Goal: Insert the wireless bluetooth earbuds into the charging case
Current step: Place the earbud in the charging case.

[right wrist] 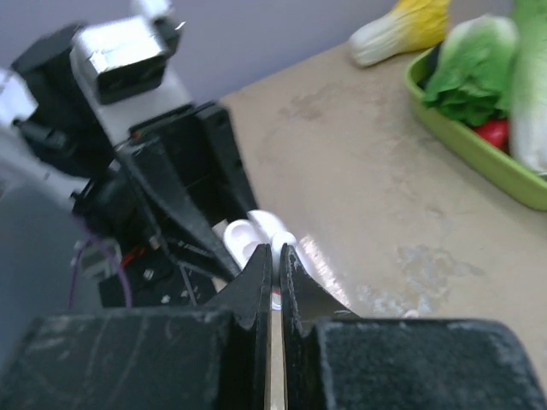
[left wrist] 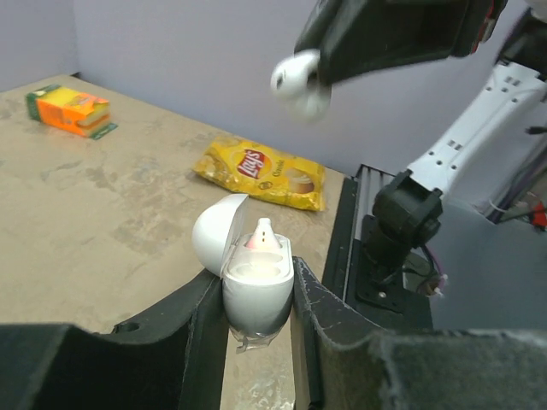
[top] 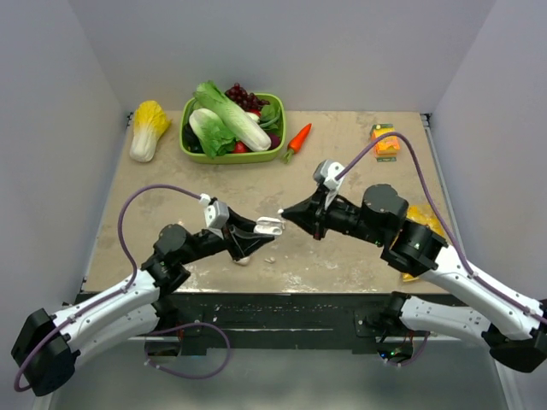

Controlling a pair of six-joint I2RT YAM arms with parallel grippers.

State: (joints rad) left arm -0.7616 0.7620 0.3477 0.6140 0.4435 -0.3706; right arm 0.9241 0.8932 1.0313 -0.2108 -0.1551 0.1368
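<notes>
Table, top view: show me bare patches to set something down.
Bare: between the carrot and the orange carton; the left edge nearer than the cabbage; the strip in front of the basket. Crowded: centre front, where the left pincer and right pincer meet at the case.

- Left arm [top: 102, 309] is showing white shell links and black joints.
- Right arm [top: 466, 286] is showing the same white shells and round black motor housings.
- Purple cable [top: 121, 226] is running along each arm.
- Left tool [left wrist: 256, 295] is showing matte black wedge fingers.
- Right tool [right wrist: 275, 256] is showing black tapered fingers with a rough texture.
- Grey-white camera block [top: 215, 212] is sitting on each wrist.
</notes>
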